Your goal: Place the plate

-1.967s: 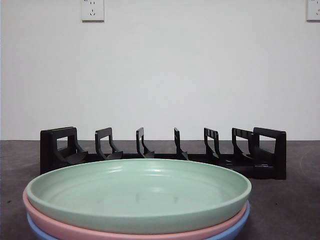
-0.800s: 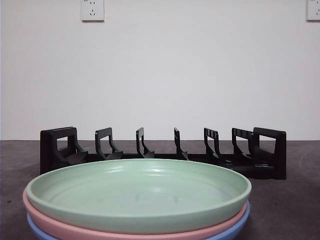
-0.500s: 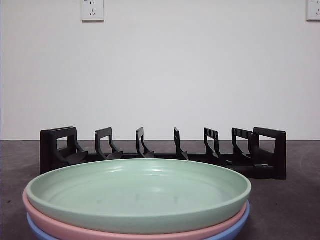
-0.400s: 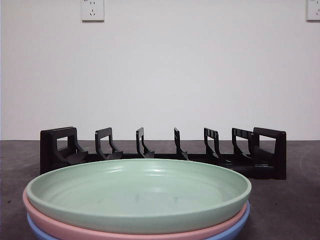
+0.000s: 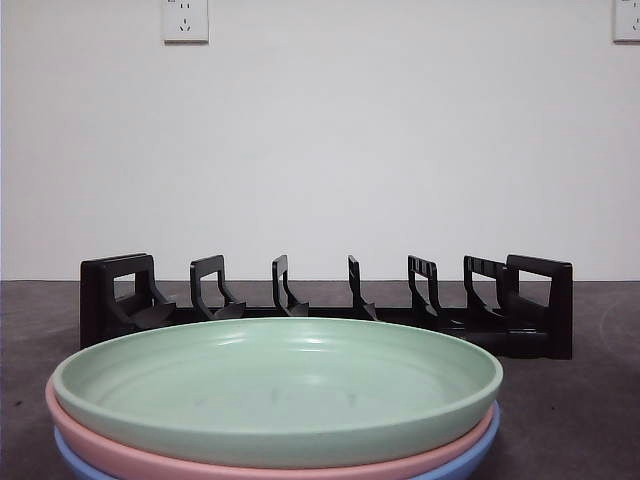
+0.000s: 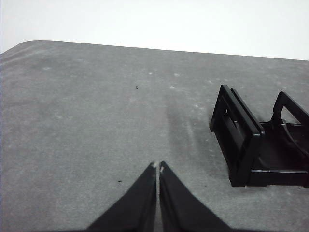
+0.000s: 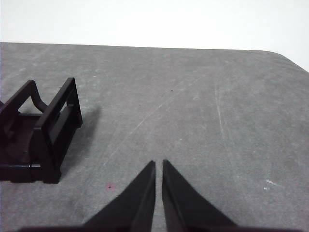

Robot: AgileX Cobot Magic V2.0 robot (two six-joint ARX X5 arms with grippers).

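Note:
A green plate [image 5: 280, 385] lies on top of a pink plate [image 5: 150, 458] and a blue plate [image 5: 470, 450], stacked at the near edge in the front view. Behind them stands a black plate rack [image 5: 330, 300] with several upright dividers, all slots empty. My left gripper [image 6: 157, 166] is shut and empty above bare table, beside the rack's one end [image 6: 241, 140]. My right gripper [image 7: 158, 164] is shut and empty above bare table, beside the rack's other end [image 7: 48, 130]. Neither arm shows in the front view. The plates are out of both wrist views.
The grey table [image 5: 590, 400] runs back to a white wall with two sockets [image 5: 186, 20]. The table's rounded far corners show in the wrist views [image 6: 29, 46] [image 7: 285, 55].

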